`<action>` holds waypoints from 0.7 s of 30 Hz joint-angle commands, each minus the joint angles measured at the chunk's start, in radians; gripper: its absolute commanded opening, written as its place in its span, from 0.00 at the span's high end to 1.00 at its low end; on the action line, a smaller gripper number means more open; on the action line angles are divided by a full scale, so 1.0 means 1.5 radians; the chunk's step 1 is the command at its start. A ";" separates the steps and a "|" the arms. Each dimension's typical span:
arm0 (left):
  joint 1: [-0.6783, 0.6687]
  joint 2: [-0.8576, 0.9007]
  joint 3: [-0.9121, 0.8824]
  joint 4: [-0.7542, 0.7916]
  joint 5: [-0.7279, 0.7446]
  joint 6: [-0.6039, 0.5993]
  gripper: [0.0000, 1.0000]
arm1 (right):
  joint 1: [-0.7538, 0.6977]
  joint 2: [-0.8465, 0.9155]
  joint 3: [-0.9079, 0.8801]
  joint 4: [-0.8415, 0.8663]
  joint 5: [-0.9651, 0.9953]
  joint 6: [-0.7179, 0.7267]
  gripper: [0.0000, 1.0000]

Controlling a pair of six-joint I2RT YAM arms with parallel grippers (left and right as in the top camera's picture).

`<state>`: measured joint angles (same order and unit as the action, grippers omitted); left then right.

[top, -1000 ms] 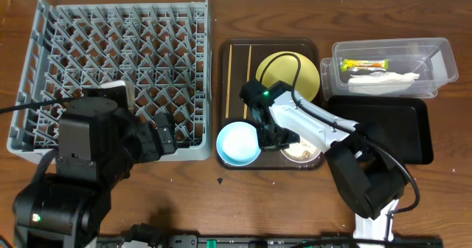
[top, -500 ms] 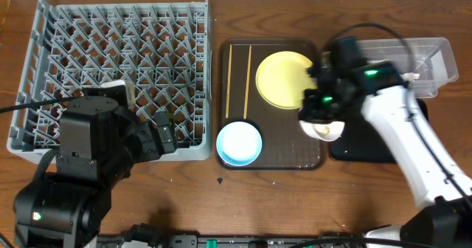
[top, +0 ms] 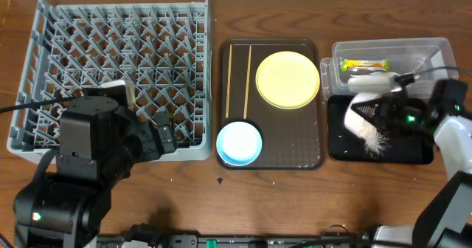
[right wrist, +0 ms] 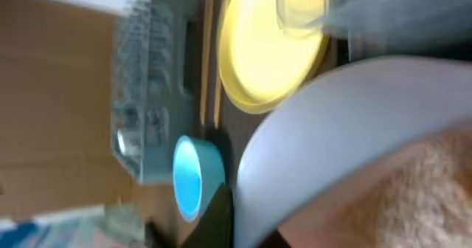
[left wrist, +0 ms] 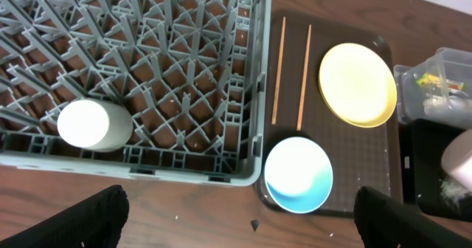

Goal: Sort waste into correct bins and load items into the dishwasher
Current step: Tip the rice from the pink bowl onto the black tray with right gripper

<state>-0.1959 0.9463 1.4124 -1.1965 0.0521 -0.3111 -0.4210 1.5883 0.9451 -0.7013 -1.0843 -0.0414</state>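
Note:
My right gripper (top: 385, 114) is shut on the rim of the white bowl (top: 361, 112) and holds it tipped over the black tray (top: 414, 150). Whitish rice scraps (top: 374, 139) spill from it onto the tray. In the right wrist view the bowl (right wrist: 346, 130) fills the lower right of the frame, with rice (right wrist: 417, 189) inside. The clear tub (top: 436, 56) holds the napkin (top: 375, 77) and the green-and-yellow wrapper (top: 363, 64). The yellow plate (top: 287, 80), blue bowl (top: 239, 143) and chopsticks (top: 229, 82) lie on the brown tray (top: 310, 153). My left gripper (left wrist: 240, 222) is open and empty near the grey dish rack (top: 110, 49).
A white cup (left wrist: 94, 124) stands in the rack's front middle part. A small dark crumb (left wrist: 253, 224) lies on the wooden table in front of the blue bowl (left wrist: 298, 174). The left arm's body (top: 85, 141) sits at the rack's front edge.
My right arm lifted the white bowl off the brown tray and carried it right, over the black tray. The bowl is now tipped and rice is falling out. The left arm is unchanged.

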 commanded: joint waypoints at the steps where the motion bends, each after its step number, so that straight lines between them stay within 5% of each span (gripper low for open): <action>1: 0.004 0.000 0.004 0.000 -0.008 -0.001 0.02 | -0.039 -0.006 -0.052 0.056 -0.138 -0.016 0.99; 8: 0.004 0.000 0.004 0.000 -0.008 -0.001 0.02 | -0.060 -0.006 -0.085 0.072 -0.222 -0.065 0.99; 14: 0.004 0.000 0.004 0.000 -0.008 -0.001 0.02 | -0.064 -0.005 -0.085 0.107 -0.196 0.020 0.99; 16: 0.004 0.000 0.004 0.000 -0.008 -0.001 0.02 | -0.064 -0.005 -0.085 0.112 -0.252 -0.035 0.99; 17: 0.004 0.000 0.004 0.000 -0.008 -0.001 0.02 | -0.064 -0.005 -0.085 0.113 -0.179 0.032 0.99; 19: 0.004 0.000 0.004 0.000 -0.008 -0.001 0.02 | -0.063 -0.005 -0.085 0.089 -0.278 -0.013 0.99; 21: 0.004 0.000 0.004 0.000 -0.008 -0.001 0.02 | -0.065 -0.005 -0.085 0.094 -0.165 0.005 0.99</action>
<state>-0.1959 0.9463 1.4124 -1.1969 0.0521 -0.3111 -0.5068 1.5883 0.8177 -0.5632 -1.3987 -0.0399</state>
